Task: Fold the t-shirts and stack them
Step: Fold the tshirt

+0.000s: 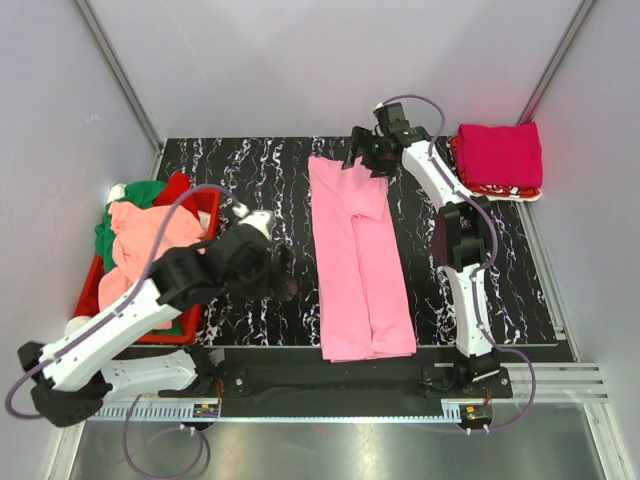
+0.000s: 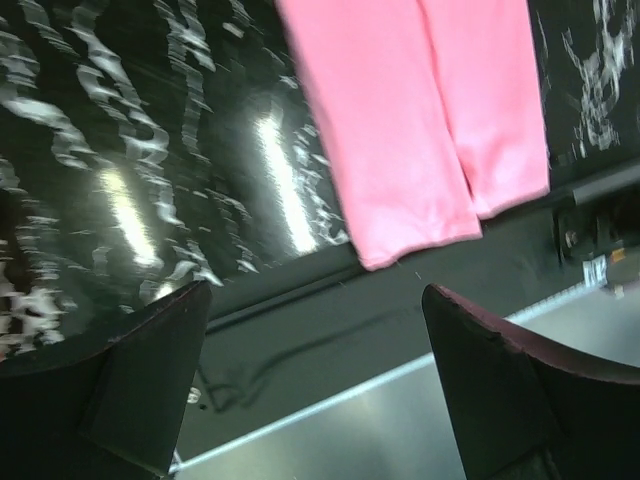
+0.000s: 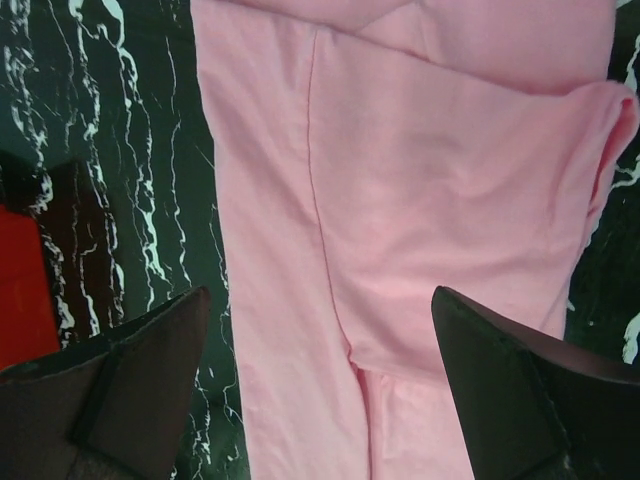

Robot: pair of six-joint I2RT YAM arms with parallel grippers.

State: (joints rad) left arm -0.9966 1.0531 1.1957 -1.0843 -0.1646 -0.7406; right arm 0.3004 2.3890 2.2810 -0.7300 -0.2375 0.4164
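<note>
Left gripper [image 1: 283, 272] hangs open and empty at centre left; right gripper [image 1: 362, 152] gapes above the pink t-shirt [image 1: 358, 265], a long folded strip mid-frame, likely awaiting crosswise folds before joining the magenta stack [image 1: 500, 158], upper right.

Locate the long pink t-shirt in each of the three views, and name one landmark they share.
Top external: the pink t-shirt lies as a long strip in the centre of the picture.
Left wrist: its hem end fills the upper right.
Right wrist: it covers the centre and right.
Shared landmark: the black, white-veined table top along the shirt's edge.
</note>
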